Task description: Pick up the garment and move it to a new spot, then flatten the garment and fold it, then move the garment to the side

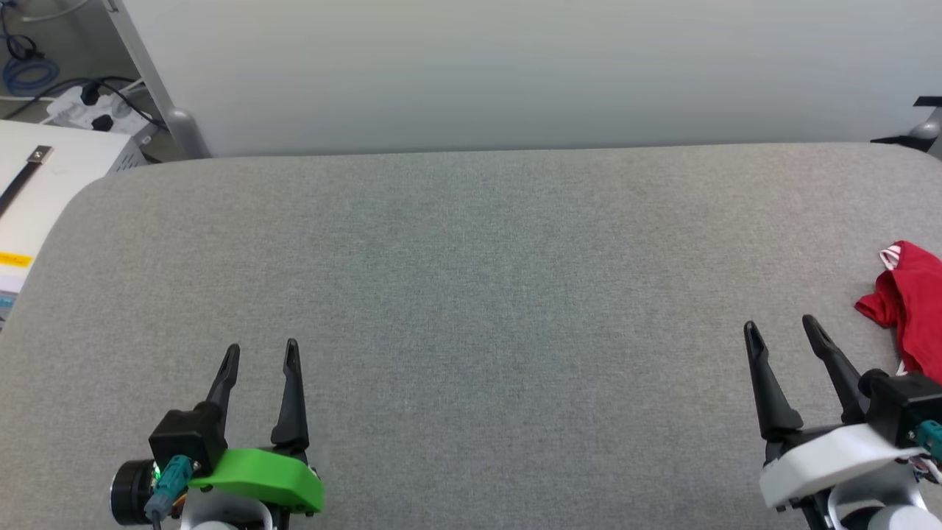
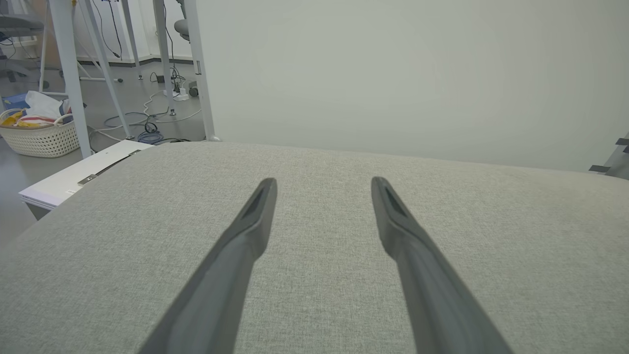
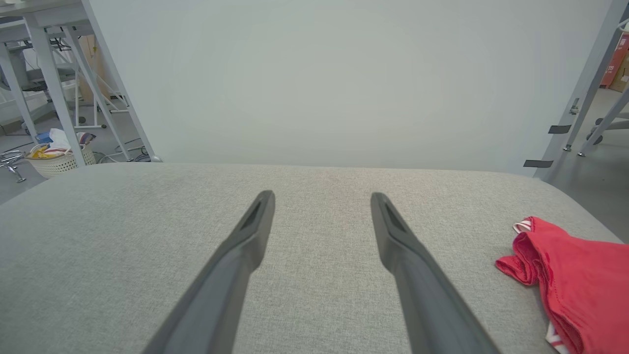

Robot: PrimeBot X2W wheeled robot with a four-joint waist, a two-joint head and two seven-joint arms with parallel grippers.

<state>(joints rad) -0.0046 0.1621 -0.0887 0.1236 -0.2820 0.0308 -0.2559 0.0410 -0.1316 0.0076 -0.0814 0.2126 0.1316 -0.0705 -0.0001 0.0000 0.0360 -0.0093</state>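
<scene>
garment (image 1: 911, 302) crumpled beside right gripper (image 1: 781, 330)

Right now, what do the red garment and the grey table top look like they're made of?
The garment: soft matte red fabric, probably a thin knit; it lies crumpled in limp folds, with white-and-red striped trim at one edge. The table top: matte grey woven cloth cover; a fine heathered weave shows, and the rounded corners hint at padding underneath, though that's uncertain.

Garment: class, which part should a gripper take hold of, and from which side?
Take the garment by its rolled, bunched corner pointing toward the middle of the table; probably bring the right gripper in from there: that fold stands raised, nearest its open jaws.
</scene>
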